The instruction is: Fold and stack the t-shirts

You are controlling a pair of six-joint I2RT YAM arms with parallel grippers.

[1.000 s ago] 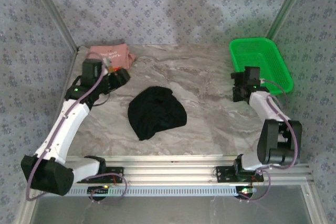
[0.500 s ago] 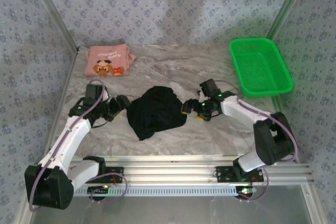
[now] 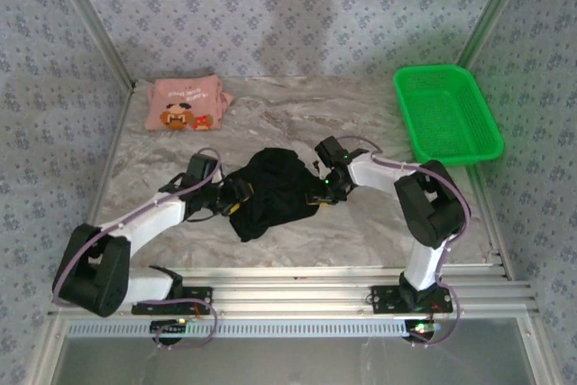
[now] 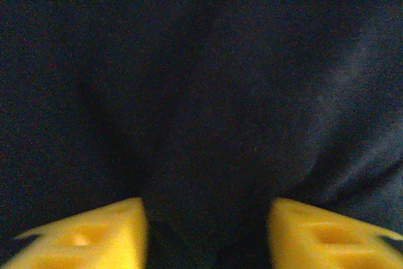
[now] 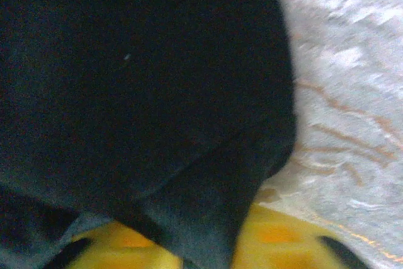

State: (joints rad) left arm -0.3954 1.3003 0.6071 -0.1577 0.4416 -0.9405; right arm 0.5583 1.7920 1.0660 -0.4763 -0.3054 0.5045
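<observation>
T-shirts number 2 on the marble-patterned table. The pink t-shirt lies folded small with its cartoon face print up. It is far beyond the left claw and off to that claw's left, well apart from it.

The left claw sits low at the left edge of the black t-shirt and points into the heap. In the left wrist view its yellow fingers stand moderately apart. Dark cloth fills the gap between them and everything ahead. I cannot tell whether they squeeze that cloth or merely straddle it.

The black t-shirt is a crumpled mound lying between the 2 claws, directly ahead of each and touching both.

The right claw meets the mound's right edge. In the right wrist view its yellow fingers are drawn close together and pinch a fold of black cloth that runs down between them. The rest of the shirt spreads ahead of this claw, and bare table lies beside it on the picture's right.

The green basket sits beyond the right claw and off to its right, well apart from it.
</observation>
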